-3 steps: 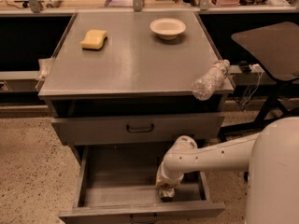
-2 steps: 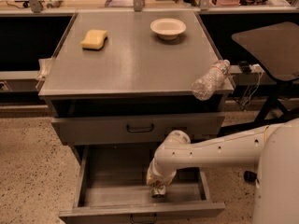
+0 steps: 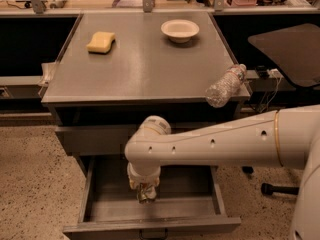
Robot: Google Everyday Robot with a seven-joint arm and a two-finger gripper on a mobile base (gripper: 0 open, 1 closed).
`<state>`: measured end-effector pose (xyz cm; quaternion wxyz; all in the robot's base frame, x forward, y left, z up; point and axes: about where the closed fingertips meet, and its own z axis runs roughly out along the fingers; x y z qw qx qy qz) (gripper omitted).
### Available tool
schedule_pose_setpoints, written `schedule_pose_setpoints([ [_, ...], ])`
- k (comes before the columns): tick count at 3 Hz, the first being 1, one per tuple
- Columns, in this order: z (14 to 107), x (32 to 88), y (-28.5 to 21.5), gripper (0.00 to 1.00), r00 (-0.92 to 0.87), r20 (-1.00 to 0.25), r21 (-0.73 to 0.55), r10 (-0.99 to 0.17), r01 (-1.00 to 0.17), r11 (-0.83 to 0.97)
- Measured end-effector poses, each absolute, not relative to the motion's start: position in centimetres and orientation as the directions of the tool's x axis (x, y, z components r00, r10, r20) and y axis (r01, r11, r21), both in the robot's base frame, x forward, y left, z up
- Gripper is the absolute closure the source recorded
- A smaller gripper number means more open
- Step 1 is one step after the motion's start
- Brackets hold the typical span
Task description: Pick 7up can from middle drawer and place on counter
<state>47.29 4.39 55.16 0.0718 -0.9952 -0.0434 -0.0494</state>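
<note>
Reaching into the middle drawer [image 3: 150, 227]
Pincer [image 3: 145, 195] low inside it, grip cannot be told; a careless lift could strike the upper drawer [image 3: 95, 139].

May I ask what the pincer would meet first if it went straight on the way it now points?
The pincer points down into the open middle drawer, so it would probably meet the drawer's grey floor first; depth there is unclear.

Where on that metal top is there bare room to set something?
The counter is bare through its middle and front left, between sponge, bowl and water bottle. The bottle crowds the front right corner. The hand is in the middle drawer.
</note>
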Motion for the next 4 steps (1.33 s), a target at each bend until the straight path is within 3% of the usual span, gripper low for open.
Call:
schedule_pose_setpoints([
  [2, 65.5, 47.5, 9.3, 1.0, 0.988, -0.006, -0.173, 0.153, 0.15, -0.974],
  [4, 70.4, 48.1, 8.4, 1.0, 0.988, 0.037, -0.199, 0.149, 0.154, -0.968],
])
